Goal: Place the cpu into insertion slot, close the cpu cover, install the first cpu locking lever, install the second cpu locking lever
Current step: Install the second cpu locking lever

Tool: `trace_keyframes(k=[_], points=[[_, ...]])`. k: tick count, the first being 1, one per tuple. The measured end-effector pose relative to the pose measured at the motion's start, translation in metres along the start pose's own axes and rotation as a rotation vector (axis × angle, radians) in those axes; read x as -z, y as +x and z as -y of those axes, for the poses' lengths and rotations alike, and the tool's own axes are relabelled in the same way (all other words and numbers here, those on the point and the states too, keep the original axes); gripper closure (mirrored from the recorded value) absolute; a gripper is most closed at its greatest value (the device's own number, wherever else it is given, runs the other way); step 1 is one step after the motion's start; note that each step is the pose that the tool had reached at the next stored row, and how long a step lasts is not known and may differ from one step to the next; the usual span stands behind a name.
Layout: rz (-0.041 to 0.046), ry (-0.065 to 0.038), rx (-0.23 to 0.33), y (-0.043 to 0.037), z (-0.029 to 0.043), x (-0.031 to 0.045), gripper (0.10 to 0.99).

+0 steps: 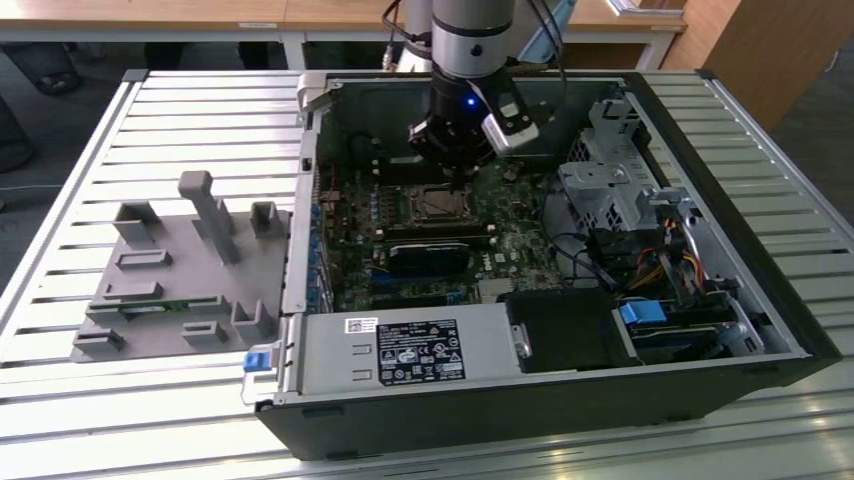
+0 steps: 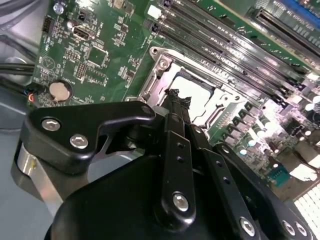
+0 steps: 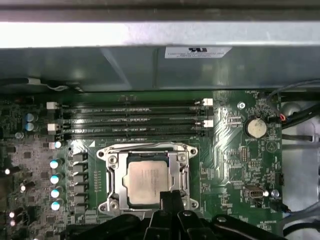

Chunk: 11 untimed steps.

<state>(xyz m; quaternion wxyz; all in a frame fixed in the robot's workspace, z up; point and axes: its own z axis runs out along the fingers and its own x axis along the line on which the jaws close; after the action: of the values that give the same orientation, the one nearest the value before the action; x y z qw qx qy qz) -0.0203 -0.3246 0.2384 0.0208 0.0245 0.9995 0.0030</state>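
exterior view looks down from high over the open computer case [image 1: 534, 330]; both wrist views sit close above its motherboard [image 3: 235, 165].

Even, diffuse daylight fills the exterior view, brightest on the slatted table [image 1: 80, 300] around the open computer case [image 1: 534, 400], whose interior sits in soft shadow. In the first wrist view, strong glare washes out the case wall [image 3: 75, 35] above the green circuit board [image 3: 230, 150]. In the second wrist view, the cpu [image 2: 192, 92] reflects white, and the nearby black gripper linkage [image 2: 175, 165] looks slightly soft.
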Motion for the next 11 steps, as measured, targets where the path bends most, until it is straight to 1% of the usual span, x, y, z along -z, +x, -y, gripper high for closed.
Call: trace_keyframes(k=[1,3,4,7,9,11], points=[[-0.0018,-0.006,0.0,-0.0001,0.0019,0.0,0.98],[-0.0043,-0.022,-0.001,-0.0003,0.0055,0.0001,0.98],[-0.0048,-0.027,-0.001,-0.0004,0.0079,0.0001,0.98],[-0.0054,-0.036,-0.001,-0.0008,0.0167,-0.0005,0.98],[-0.0059,-0.038,-0.002,-0.001,0.021,-0.0017,0.98],[-0.0065,-0.039,-0.002,-0.0011,0.024,-0.0025,0.98]])
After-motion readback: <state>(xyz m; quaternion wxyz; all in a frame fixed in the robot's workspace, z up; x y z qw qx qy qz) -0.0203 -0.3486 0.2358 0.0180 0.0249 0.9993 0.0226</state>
